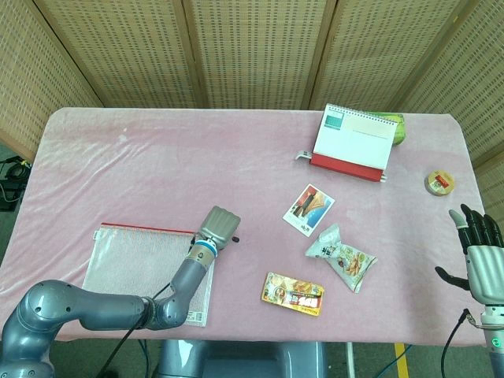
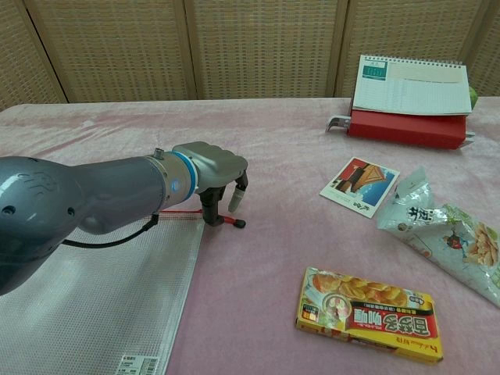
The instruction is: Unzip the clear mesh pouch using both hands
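Observation:
The clear mesh pouch point(image 1: 142, 272) point(image 2: 86, 297) lies flat at the table's front left, its red zipper along the far edge. The red pull tab point(image 2: 231, 223) with a black tip lies on the cloth just past the pouch's right corner. My left hand point(image 1: 220, 226) point(image 2: 211, 166) hovers over that corner with its fingers pointing down. One dark fingertip point(image 2: 209, 216) touches the zipper end, and the pull lies loose between the fingers. My right hand point(image 1: 480, 256) stands at the table's right edge, fingers spread and holding nothing; the chest view does not show it.
A desk calendar point(image 1: 353, 142) point(image 2: 410, 90) stands at the back right with a green object point(image 1: 402, 130) behind it. A photo card point(image 1: 309, 209), a snack bag point(image 1: 342, 256), a yellow food box point(image 1: 293, 294) and a tape roll point(image 1: 439, 182) lie right of the pouch.

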`<state>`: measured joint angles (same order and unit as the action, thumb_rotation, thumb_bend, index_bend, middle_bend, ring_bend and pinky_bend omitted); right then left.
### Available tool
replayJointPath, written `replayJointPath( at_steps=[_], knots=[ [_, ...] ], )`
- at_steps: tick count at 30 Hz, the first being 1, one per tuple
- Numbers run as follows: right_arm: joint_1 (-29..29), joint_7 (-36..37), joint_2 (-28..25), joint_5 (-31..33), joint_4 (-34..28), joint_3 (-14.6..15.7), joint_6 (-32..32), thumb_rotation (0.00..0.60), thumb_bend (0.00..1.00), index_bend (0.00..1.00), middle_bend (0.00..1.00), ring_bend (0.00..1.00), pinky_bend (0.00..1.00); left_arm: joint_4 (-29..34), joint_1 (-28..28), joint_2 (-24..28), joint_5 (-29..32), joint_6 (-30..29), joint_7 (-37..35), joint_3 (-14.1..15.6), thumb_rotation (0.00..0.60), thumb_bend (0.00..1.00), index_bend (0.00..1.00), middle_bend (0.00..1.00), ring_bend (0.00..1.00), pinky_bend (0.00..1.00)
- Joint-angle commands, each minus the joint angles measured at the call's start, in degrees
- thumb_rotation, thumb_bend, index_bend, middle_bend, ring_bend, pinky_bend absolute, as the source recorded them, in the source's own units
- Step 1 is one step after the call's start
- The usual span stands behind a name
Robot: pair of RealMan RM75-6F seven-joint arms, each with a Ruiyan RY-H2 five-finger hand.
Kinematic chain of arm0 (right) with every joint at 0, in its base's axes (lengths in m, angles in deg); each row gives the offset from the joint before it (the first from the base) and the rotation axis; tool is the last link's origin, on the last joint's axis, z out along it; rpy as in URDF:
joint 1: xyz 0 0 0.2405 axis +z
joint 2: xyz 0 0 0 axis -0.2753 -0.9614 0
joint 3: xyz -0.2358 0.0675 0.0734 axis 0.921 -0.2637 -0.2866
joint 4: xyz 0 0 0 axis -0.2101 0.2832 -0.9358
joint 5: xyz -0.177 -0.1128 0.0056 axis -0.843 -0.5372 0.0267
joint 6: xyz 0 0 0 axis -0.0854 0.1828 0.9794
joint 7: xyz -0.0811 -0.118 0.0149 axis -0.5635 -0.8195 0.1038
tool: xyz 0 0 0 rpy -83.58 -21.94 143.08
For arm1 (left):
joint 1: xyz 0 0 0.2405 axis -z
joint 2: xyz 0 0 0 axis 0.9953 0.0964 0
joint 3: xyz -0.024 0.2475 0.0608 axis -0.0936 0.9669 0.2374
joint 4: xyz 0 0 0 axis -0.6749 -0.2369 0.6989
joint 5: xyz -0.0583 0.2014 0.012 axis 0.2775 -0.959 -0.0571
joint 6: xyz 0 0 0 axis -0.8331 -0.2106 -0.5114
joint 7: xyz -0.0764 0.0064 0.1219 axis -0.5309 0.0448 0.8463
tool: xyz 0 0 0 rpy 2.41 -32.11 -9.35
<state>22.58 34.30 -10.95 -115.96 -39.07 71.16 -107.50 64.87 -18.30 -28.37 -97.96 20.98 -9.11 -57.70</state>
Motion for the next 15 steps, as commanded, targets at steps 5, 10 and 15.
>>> replayJointPath(
  at_steps=[5,10,15],
  knots=[
    [0.04,0.5,-0.08,0.14,0.11,-0.05,0.16,0.6,0.0,0.0,0.0,0.0,0.0,-1.96,0.58,-1.47,-0.46,-0.17,-1.13,0.77,0.6,0.38,0.5,0.96,0.87,1.0],
    [0.15,0.57,-0.14,0.28,0.07,-0.14,0.34,0.6,0.0,0.0,0.0,0.0,0.0,-3.22,0.74,-2.13,-0.82,0.11,-1.78,1.16,0.6,0.38,0.51,0.96,0.87,1.0],
    [0.13,0.94,-0.27,0.43,0.08,-0.14,0.48,0.6,0.0,0.0,0.0,0.0,0.0,-4.0,0.86,-2.75,-1.14,0.15,-2.18,1.54,0.6,0.38,0.51,0.96,0.87,1.0]
  ],
)
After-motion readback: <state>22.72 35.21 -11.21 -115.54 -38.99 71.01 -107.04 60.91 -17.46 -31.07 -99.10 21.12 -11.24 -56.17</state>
